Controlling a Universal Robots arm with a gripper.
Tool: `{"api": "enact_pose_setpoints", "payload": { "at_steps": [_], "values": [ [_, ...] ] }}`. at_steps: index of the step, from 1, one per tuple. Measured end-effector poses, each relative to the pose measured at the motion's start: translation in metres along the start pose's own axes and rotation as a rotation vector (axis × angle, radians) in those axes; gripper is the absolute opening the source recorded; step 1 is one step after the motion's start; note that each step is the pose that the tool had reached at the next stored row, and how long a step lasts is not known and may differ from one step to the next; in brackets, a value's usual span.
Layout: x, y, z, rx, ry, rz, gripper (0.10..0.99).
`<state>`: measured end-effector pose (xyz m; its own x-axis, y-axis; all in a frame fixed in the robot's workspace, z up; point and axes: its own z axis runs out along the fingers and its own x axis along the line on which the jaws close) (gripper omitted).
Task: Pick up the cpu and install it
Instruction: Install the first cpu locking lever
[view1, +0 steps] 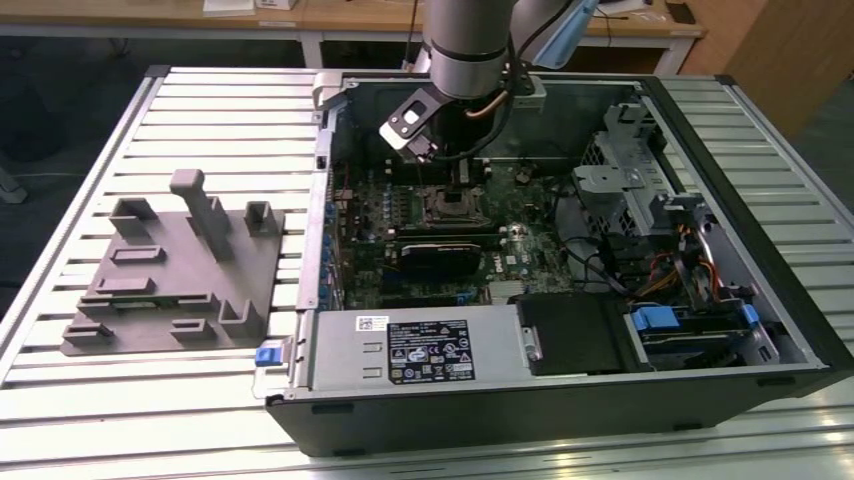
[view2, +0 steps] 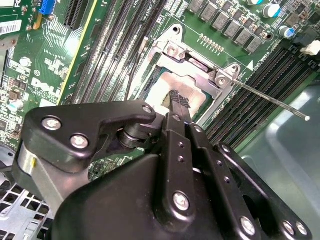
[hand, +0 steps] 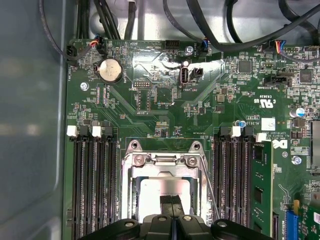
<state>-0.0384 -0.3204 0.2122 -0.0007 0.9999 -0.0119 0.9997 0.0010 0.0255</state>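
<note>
gripper (hand: 170, 202): hanging low over the motherboard's socket, its two fingers drawn together with nothing showing between them
fingertips (view2: 178, 100): sitting right over the cpu's face; i cannot tell whether they are touching it
cpu (hand: 164, 192): lying flat inside the socket, pale silver face up, in both wrist views (view2: 161, 90)
socket frame (hand: 162, 160): metal, wrapping around the cpu on the sides that are showing
lever rod (view2: 265, 97): thin and straight, angling out beside the frame
memory slots (hand: 92, 185): running in dark rows on both sides of the socket
motherboard (hand: 150, 100): green, lying in the floor of the computer case
arm (view1: 467, 45): reaching down into the open computer case (view1: 534, 420)
grey tray (view1: 160, 300): sitting on the bench (view1: 200, 120) at the exterior view's left, just beside the case
</note>
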Motion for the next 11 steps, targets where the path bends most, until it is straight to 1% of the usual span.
{"api": "enact_pose_setpoints", "payload": {
  "at_steps": [7, 11],
  "values": [
    [-0.0001, 0.0000, -0.0019, 0.000, -0.0002, 0.000, 0.106],
    [-0.0001, 0.0001, -0.0044, 0.000, -0.0002, 0.000, 0.106]
  ]
}}
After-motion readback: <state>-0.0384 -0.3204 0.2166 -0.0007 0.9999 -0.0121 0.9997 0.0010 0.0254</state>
